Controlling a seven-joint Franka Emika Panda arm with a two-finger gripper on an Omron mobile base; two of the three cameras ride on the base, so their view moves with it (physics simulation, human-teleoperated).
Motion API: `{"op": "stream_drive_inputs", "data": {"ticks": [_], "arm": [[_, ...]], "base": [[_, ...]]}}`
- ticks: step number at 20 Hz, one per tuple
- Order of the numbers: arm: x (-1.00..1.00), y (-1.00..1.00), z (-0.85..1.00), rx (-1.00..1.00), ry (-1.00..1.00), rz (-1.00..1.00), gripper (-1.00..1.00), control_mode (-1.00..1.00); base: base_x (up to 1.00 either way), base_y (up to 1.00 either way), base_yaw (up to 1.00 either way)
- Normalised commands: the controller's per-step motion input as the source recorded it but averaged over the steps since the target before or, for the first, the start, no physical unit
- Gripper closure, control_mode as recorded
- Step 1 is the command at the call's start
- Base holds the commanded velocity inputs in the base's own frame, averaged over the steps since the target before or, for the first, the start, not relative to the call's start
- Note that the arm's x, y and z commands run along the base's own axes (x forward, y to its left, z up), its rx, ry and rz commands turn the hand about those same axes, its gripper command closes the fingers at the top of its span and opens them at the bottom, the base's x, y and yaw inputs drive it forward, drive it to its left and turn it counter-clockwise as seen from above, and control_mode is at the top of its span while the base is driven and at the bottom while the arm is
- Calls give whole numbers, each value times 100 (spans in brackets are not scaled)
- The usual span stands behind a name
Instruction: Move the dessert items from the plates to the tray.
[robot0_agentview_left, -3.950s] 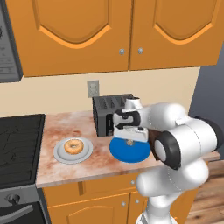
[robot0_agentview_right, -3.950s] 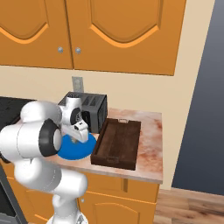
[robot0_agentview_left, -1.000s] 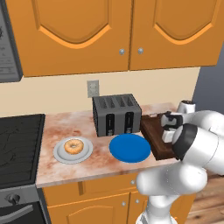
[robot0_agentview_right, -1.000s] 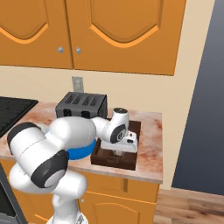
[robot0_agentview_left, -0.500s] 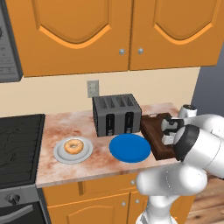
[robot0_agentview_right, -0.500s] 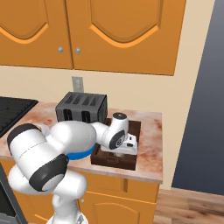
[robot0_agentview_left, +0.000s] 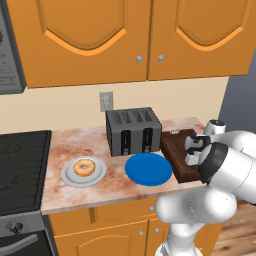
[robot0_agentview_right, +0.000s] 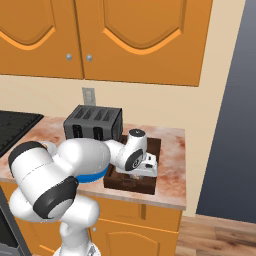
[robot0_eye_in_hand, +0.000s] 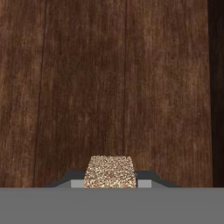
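The gripper (robot0_eye_in_hand: 110, 183) was closed on the pastry piece (robot0_eye_in_hand: 110, 172), its two fingertips (robot0_eye_in_hand: 74, 180) pressed against either side of the tan cube. It hung low over the tray's (robot0_eye_in_hand: 131, 87) dark wooden floor; whether the piece touched the wood could not be told.

Taking the toaster (robot0_agentview_left: 133, 131) as landmark: the tray (robot0_agentview_left: 176, 150) lay just to its right on the counter (robot0_agentview_left: 75, 140), with the gripper (robot0_agentview_left: 192, 150) above the tray's front part. In the right base view the gripper (robot0_agentview_right: 142, 167) sat over the tray (robot0_agentview_right: 150, 145) to the right of the toaster (robot0_agentview_right: 93, 121). The blue plate (robot0_agentview_left: 148, 168) lay in front of the toaster, toward the counter's near edge, beside the tray, with nothing on it. The grey plate (robot0_agentview_left: 83, 172) lay to the toaster's front left, well apart from the tray, and the donut (robot0_agentview_left: 84, 167) rested on its middle. A stove (robot0_agentview_left: 20, 165) stood further left of the toaster, past the grey plate. Orange cabinets (robot0_agentview_left: 125, 40) hung on the wall above the toaster.
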Motion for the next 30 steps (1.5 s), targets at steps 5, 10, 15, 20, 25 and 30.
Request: {"op": "stream_drive_inputs", "data": {"ticks": [5, 10, 15, 20, 25, 30], "arm": [[0, 0, 0, 0, 0, 0, -100, -100], [0, 10, 27, 0, -2, -3, -100, -100], [-2, 1, 43, 1, 0, -4, -100, -100], [-11, 11, 37, 2, 0, -3, -100, -100], [-13, 30, 20, 7, 0, -4, -100, -100], [-3, 57, 1, 7, 0, -1, -100, -100]], "base": [[0, 0, 0], [0, 0, 0], [0, 0, 0], [0, 0, 0], [0, 0, 0], [0, 0, 0]]}}
